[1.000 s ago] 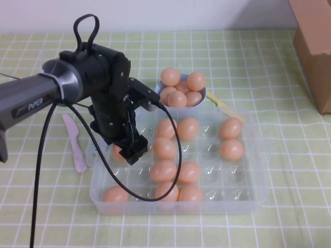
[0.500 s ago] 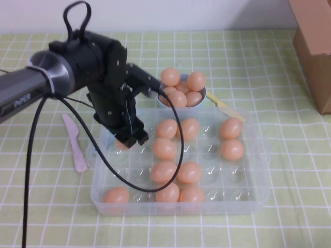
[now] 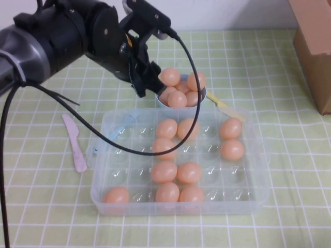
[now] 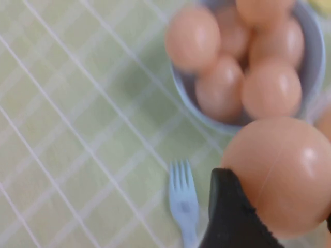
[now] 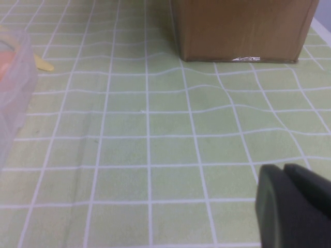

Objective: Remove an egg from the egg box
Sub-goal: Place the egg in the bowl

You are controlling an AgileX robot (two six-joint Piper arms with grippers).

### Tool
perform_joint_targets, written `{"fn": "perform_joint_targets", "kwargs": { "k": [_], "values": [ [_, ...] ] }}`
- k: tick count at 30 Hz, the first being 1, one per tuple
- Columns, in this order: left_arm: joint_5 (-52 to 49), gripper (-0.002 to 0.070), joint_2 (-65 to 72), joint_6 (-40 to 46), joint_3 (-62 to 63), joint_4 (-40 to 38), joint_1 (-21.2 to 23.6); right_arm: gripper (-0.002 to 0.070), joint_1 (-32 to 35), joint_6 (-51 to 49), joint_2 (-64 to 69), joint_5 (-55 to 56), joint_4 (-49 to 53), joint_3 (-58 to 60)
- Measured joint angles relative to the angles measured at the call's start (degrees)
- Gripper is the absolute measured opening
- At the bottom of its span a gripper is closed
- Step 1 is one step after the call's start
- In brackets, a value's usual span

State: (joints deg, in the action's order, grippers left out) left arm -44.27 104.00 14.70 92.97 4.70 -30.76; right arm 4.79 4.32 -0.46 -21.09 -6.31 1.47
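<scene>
My left gripper (image 3: 145, 87) hangs above the table beside the pale blue bowl (image 3: 202, 97), just behind the egg box (image 3: 258, 183). In the left wrist view it (image 4: 276, 206) is shut on a peach-orange egg (image 4: 284, 170), held above the bowl's near edge (image 4: 183, 90); the arm hides this egg in the high view. The clear egg box holds several eggs (image 3: 163, 171). My right gripper (image 5: 284, 173) is shut and empty, low over the table away from the tray; it does not show in the high view.
The bowl holds several eggs (image 3: 177, 98). A pink plastic knife (image 3: 75, 142) lies left of the tray. A pale blue fork (image 4: 181, 201) lies by the bowl. A yellow utensil (image 3: 227, 109) pokes out behind the tray. A brown cardboard box (image 3: 313, 46) stands at the far right.
My left gripper has risen out of the tray's left cells with an egg and moved back toward the bowl. The left cell it was over is now empty.
</scene>
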Motion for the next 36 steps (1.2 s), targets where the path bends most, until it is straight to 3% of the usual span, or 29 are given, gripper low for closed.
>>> {"fn": "perform_joint_targets", "kwargs": {
  "k": [8, 14, 22, 36],
  "values": [
    [37.8, 0.0318, -1.2, -4.4, -17.1, -3.1, 0.0, -0.0018, 0.0, 0.0, 0.0, 0.0, 0.0, 0.0],
    [69.2, 0.0318, -1.1, -18.7, -31.3, -4.2, 1.5, -0.0018, 0.0, 0.0, 0.0, 0.0, 0.0, 0.0],
    [79.4, 0.0318, 5.2, -27.6, -29.0, 4.1, 1.6, -0.0018, 0.0, 0.0, -0.1, 0.0, 0.0, 0.0],
    [75.4, 0.0318, 13.3, -32.1, -22.0, 7.9, 0.6, -0.0018, 0.0, 0.0, -0.3, 0.0, -0.1, 0.0]
  ]
}}
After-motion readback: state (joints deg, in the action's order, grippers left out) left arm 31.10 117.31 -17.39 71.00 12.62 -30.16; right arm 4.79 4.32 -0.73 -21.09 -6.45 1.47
